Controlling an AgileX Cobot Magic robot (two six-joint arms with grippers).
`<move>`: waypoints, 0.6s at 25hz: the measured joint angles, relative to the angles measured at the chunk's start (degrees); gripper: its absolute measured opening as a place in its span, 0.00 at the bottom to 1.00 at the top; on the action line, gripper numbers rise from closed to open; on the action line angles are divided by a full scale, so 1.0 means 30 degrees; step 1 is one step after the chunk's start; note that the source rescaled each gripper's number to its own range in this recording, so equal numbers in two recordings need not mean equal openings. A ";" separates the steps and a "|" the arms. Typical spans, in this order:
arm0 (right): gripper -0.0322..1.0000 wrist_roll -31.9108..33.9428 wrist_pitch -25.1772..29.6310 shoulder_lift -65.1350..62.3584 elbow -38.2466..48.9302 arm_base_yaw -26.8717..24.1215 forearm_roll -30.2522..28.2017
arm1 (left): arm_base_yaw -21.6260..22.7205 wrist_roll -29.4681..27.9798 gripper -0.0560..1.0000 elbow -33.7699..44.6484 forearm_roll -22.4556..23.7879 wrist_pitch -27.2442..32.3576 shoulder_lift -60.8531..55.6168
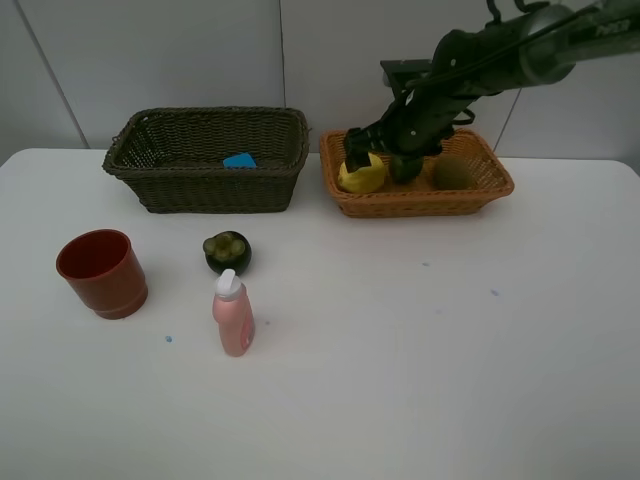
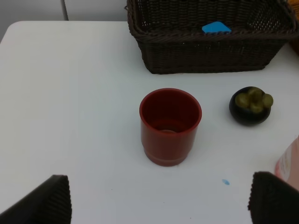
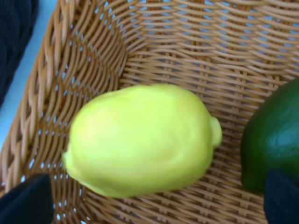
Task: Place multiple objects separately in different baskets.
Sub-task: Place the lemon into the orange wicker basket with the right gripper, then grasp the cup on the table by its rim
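The orange-tan basket (image 1: 480,190) holds a yellow lemon (image 1: 362,178), a brown kiwi (image 1: 452,172) and a green lime, which shows in the right wrist view (image 3: 275,135). My right gripper (image 1: 380,160) is open just above the lemon (image 3: 140,137), with one finger on each side and not touching it. The dark basket (image 1: 205,185) holds a blue eraser (image 1: 240,160). A red cup (image 1: 100,272), a mangosteen (image 1: 227,250) and a pink bottle (image 1: 232,315) stand on the table. My left gripper (image 2: 161,205) is open, short of the cup (image 2: 170,126). The white marker is out of view.
The white table (image 1: 420,350) meets a white wall behind both baskets. In the left wrist view, the mangosteen (image 2: 251,106) sits right of the cup, the dark basket (image 2: 210,56) lies beyond it, and the bottle's edge (image 2: 289,161) shows at the frame's side.
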 joint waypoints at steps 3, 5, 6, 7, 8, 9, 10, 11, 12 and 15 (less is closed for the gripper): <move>0.99 0.0000 0.0329 -0.0508 0.0000 0.0000 0.0000 | 0.0000 0.0000 0.98 0.0000 0.0000 0.0000 0.0000; 1.00 0.0000 0.0655 -0.0804 0.0000 0.0000 0.0000 | 0.0000 0.0000 0.98 0.0000 0.0000 0.0000 0.0000; 1.00 0.0000 0.0780 -0.0939 0.0000 0.0000 0.0000 | 0.0000 0.0000 0.98 0.0000 0.0000 0.0000 0.0000; 1.00 0.0014 0.0966 -0.1042 0.0000 0.0000 0.0000 | 0.0000 0.0000 0.98 0.0000 0.0000 0.0000 0.0000; 1.00 0.0014 0.1131 -0.1195 0.0000 0.0000 0.0000 | 0.0000 0.0000 0.98 0.0000 0.0000 0.0000 0.0000; 1.00 0.0014 0.1369 -0.1350 0.0000 0.0000 0.0000 | 0.0000 0.0000 0.98 0.0000 0.0000 0.0000 0.0000; 1.00 0.0014 0.1592 -0.1506 0.0000 0.0000 0.0000 | 0.0000 0.0000 0.98 0.0000 0.0000 0.0000 0.0000; 1.00 0.0014 0.1756 -0.1687 0.0000 0.0000 0.0000 | 0.0000 0.0000 0.98 0.0000 0.0000 0.0000 0.0000; 1.00 0.0014 0.2065 -0.1883 0.0000 0.0000 -0.0017 | 0.0000 0.0000 0.98 0.0000 0.0000 0.0000 0.0000; 1.00 0.0014 0.3076 -0.2675 0.0000 0.0000 -0.0017 | 0.0000 0.0000 0.98 0.0000 0.0000 0.0000 0.0000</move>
